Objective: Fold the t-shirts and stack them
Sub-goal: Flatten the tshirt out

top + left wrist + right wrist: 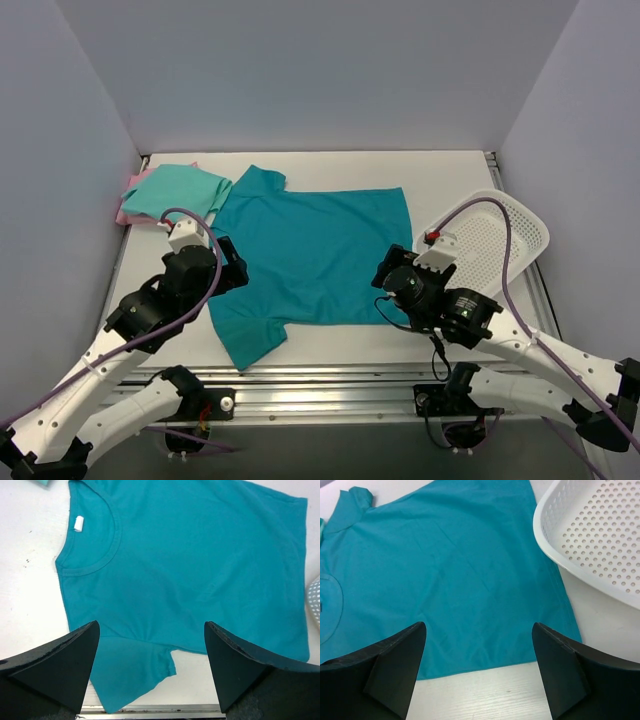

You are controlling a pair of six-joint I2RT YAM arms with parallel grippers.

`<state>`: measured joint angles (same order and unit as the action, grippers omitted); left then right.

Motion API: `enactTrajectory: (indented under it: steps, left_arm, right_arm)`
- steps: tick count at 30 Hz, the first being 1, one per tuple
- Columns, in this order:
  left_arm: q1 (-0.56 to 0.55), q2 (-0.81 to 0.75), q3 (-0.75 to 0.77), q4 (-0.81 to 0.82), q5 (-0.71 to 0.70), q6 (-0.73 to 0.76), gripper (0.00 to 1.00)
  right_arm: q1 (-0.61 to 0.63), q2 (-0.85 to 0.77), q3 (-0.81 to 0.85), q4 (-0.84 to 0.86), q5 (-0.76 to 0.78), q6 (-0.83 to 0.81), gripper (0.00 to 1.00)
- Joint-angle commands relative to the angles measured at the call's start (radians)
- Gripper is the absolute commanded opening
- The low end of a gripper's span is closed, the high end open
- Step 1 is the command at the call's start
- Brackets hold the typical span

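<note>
Well, from the top view the big teal shirt (310,250) lies spread out flat in the middle of the white table (440,170). Its neck points to the left and its bottom edge points to the right. Just beside its far left sleeve sits a folded mint shirt (180,190). The mint shirt rests on top of a pink shirt (128,212), and only a thin edge of the pink one peeks out. A white basket (500,235) with little holes sits just to the right of the teal shirt. The left claw (232,265) hangs over the teal shirt's neck side. The right claw (385,275) hangs over its near right corner.

Next, the left wrist view looks down on the teal shirt (190,570). You can see its round neck hole and a small white tag (78,523) inside it. One short sleeve (130,670) sticks out toward the near edge. The left claw (150,625) is spread wide, with nothing between its fingers.

Last, the right wrist view shows the bottom edge of the teal shirt (450,580) lying smooth. The basket (600,540) is close on its right, and its rim is almost at the cloth. The right claw (479,627) is spread wide too and grips nothing.
</note>
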<state>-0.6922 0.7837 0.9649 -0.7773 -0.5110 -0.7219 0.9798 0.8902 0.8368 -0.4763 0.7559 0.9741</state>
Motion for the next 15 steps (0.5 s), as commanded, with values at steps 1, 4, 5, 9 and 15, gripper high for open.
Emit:
enactTrajectory:
  steps: [1,4,5,9,15]
  left_arm:
    - [-0.003,-0.015,-0.002,-0.048,-0.034,0.003,0.94]
    - [-0.003,-0.024,-0.021,-0.039,-0.037,0.001,0.94]
    - [-0.003,-0.023,-0.028,-0.034,-0.028,0.001,0.94]
    - [-0.003,0.012,-0.063,-0.007,0.0,-0.004,0.94]
    - [-0.003,0.058,-0.179,0.114,0.063,-0.034,0.95]
  right_arm:
    - [0.022,0.016,0.035,-0.05,0.088,0.043,0.83]
    - [0.023,0.004,0.031,-0.056,0.088,0.041,0.83]
    - [0.023,0.001,0.03,-0.059,0.089,0.044,0.83]
    - [0.023,-0.02,-0.002,-0.058,0.088,0.049,0.84]
    - [0.022,-0.065,-0.165,0.14,-0.058,0.035,0.86]
